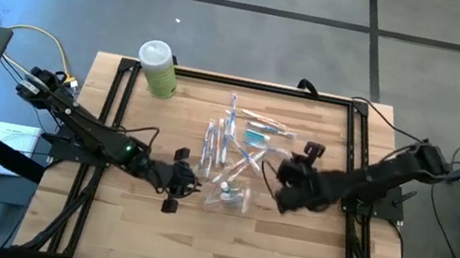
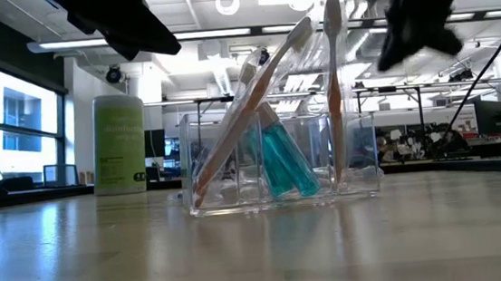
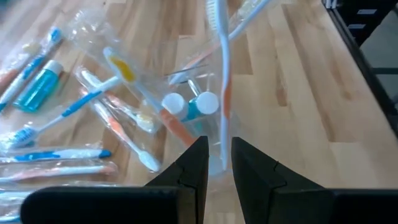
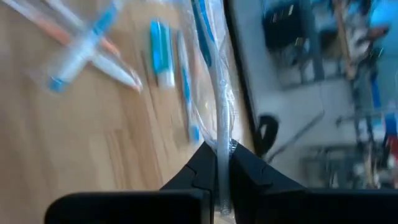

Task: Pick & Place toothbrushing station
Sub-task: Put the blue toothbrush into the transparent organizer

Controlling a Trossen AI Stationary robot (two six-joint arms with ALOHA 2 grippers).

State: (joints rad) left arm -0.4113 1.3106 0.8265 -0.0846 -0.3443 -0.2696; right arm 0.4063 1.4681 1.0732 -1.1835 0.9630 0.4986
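The clear plastic holder stands on its base on the table's middle. It holds slanting toothbrushes, one upright white-and-orange toothbrush and a teal tube. Several more toothbrushes, some in clear wrappers, lie flat on the table behind it. My left gripper hovers left of the holder and above it, its fingers a narrow gap apart and empty. My right gripper is right of the holder, raised, and shut on a clear-wrapped toothbrush. My right gripper pinches the wrapped toothbrush between its two fingers, at the wrapper's near end. The toothbrush runs on straight ahead of the fingertips, in line with them. Whether its far end touches the table cannot be told.
A light-green bottle with a white cap stands at the far left corner. A small dark thing lies behind my right gripper. Black frame rails run along the table's sides. The near half of the table is bare wood.
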